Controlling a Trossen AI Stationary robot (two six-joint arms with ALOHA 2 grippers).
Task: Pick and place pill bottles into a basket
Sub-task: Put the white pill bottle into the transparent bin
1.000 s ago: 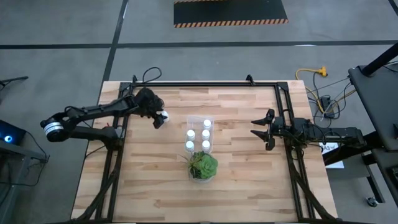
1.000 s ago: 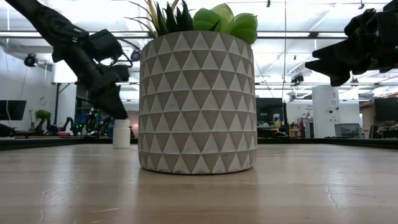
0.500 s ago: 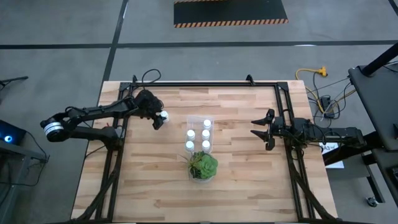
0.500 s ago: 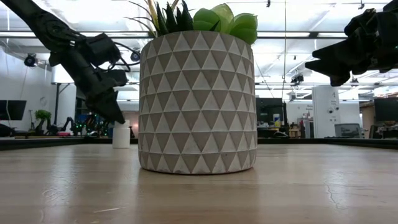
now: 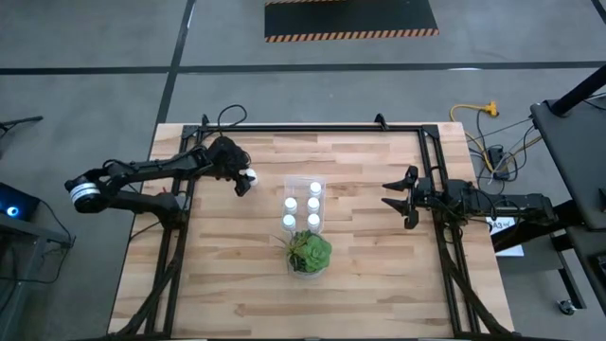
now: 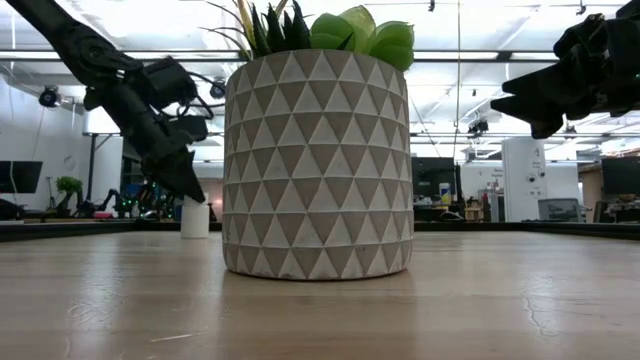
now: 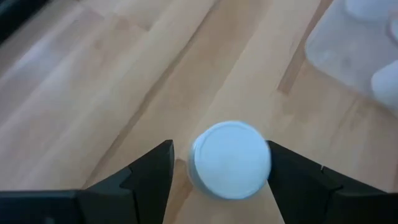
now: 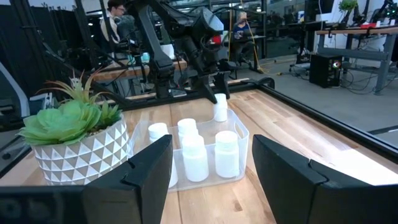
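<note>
One white pill bottle (image 5: 250, 177) stands upright on its base on the table, left of the clear basket (image 5: 305, 180). My left gripper (image 7: 219, 180) is open, slanting down over it. Its fingers stand on either side of the bottle's cap (image 7: 231, 159). In the low view the bottle (image 6: 195, 218) shows under the left gripper (image 6: 190, 185). Several more pill bottles (image 8: 194, 155) stand upright in the basket (image 8: 244, 134). My right gripper (image 5: 393, 196) waits open, level, at the table's right side, clear of everything. My left gripper has one finger (image 7: 289, 177) showing right beside the cap's edge (image 7: 266, 155), and I cannot tell whether it touches. A strip of table shows between the other finger (image 7: 152, 177) and the cap. The bottle stands on the table.
A green plant in a patterned round pot (image 5: 309, 252) stands just near of the basket and fills the middle of the low view (image 6: 318, 165). A black frame (image 5: 312, 127) runs along the table's far and side edges. People (image 8: 115, 12) sit beyond the table.
My left gripper has sunk a little toward the bottle on the table, so its fingertips now overlap the bottle's top in the low view. The bottle has stayed where it was.
</note>
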